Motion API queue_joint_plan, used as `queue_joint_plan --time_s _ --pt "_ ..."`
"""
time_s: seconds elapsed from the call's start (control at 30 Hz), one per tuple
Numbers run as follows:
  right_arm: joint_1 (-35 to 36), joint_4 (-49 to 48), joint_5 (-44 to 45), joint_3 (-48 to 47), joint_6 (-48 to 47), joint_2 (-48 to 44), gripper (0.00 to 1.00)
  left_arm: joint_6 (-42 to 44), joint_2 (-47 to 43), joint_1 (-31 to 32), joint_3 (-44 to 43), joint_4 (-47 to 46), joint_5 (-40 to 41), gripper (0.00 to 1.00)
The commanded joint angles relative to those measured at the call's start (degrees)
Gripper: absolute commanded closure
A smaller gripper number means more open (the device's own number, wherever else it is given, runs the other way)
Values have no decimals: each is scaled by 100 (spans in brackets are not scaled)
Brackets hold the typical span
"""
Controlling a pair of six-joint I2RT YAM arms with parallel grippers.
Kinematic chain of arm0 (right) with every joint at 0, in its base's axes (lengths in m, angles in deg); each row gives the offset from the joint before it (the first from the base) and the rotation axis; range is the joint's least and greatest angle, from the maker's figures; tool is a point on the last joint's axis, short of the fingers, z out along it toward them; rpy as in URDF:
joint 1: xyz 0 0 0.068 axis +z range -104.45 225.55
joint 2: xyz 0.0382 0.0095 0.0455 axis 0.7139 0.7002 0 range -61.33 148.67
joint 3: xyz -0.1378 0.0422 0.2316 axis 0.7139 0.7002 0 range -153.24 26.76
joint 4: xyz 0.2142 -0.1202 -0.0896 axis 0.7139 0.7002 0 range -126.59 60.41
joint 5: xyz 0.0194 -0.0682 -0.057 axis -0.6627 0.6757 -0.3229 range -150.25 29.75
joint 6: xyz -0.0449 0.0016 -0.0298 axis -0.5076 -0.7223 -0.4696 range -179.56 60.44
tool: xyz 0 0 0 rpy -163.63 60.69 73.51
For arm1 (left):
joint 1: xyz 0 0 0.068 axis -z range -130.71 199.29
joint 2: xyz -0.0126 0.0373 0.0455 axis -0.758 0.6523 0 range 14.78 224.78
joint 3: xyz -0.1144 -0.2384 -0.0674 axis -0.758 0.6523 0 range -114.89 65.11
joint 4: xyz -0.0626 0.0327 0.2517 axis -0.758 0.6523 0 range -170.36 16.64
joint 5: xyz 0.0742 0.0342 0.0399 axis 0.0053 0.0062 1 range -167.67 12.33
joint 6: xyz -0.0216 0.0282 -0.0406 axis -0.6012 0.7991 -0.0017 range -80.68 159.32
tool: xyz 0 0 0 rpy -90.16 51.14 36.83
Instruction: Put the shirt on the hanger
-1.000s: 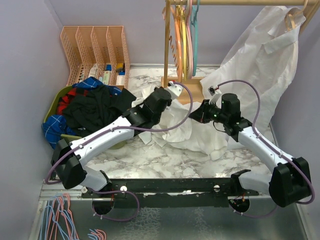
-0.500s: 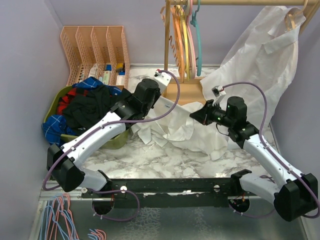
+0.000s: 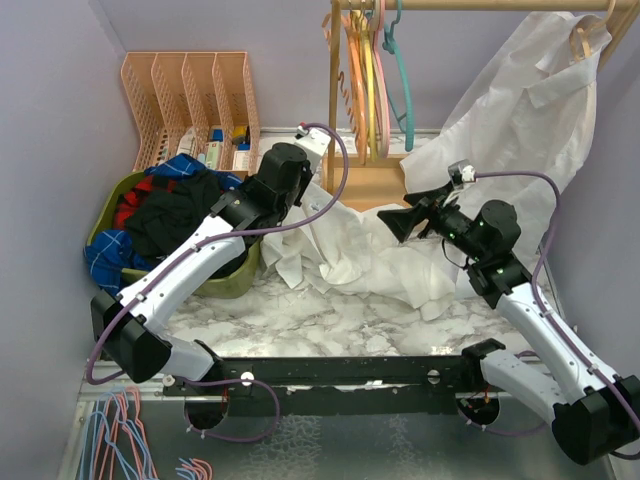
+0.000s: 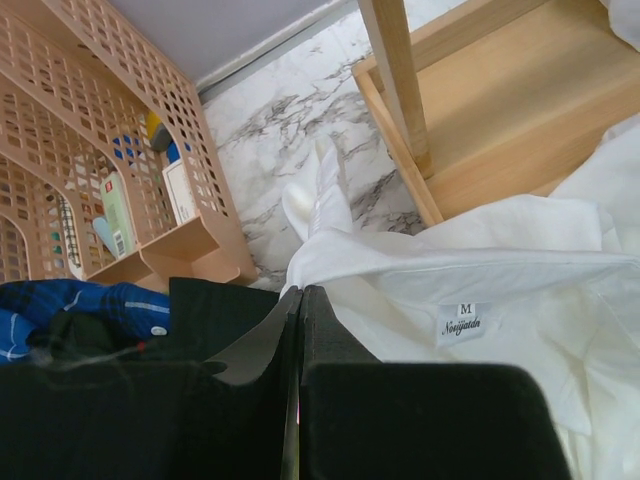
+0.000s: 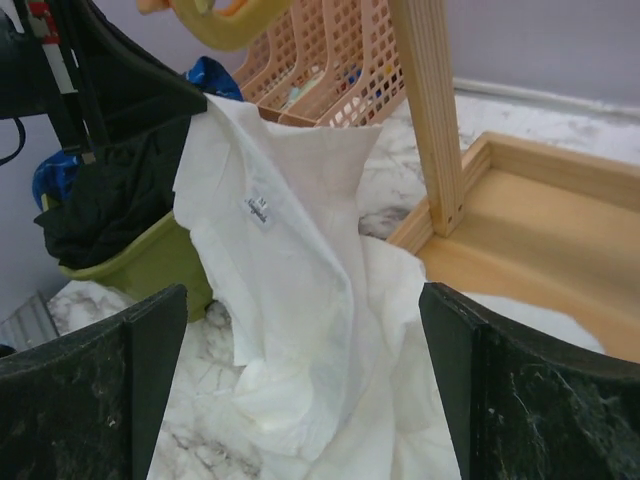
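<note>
Relative to the frame one second earlier, the left arm has drawn back toward the far left, dragging a fold of cloth with it, and the right arm has swung to the right and parted its fingers. The left gripper (image 4: pixel 300 292) is clamped with its fingers pressed together; their tips pinch the edge of the shirt (image 4: pixel 480 290) near the collar, just left of the size label. From this held corner the shirt (image 3: pixel 350 250) slopes down to the marble table (image 3: pixel 330 320), where the rest lies crumpled at centre, against the base of the wooden rack (image 3: pixel 372 186). The right gripper (image 5: pixel 300 310) stands wide, its two fingers at opposite edges of the wrist view; it holds nothing, and the raised fold of shirt hangs beyond the gap, apart from it. The hanger (image 3: pixel 401 85) hangs by its hook from the rack's rail, at the right of the orange, yellow and pink hangers, above and beyond the shirt. A second white shirt (image 3: pixel 530 100) hangs far right; a green basket (image 3: pixel 225 282) of dark garments sits at left.
</note>
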Motion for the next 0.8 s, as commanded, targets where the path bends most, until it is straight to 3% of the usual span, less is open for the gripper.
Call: queue_joint_plan --time_s 0.0,0.17,0.3,0.37,0.63,0.77 --pt "-30 -417 376 -451 -826 5 1 -120 3 -42 -79 112 -207 100" --pt "-35 451 752 -1780 -1159 -79 3 -201 -147 -273 44 122 -477 100" --pt "-30 842 2186 -2573 -1023 -10 5 -240 -252 -426 100 120 -608 100" --pt "-31 1110 2460 -3203 -1065 353 7 -244 -322 -428 197 90 -702 100" --pt "-30 1646 2430 -5086 -770 2059 29 -264 -323 -506 236 110 -770 100" --pt "-30 1779 2338 -5593 -715 2547 31 -304 -354 -654 235 129 -903 100"
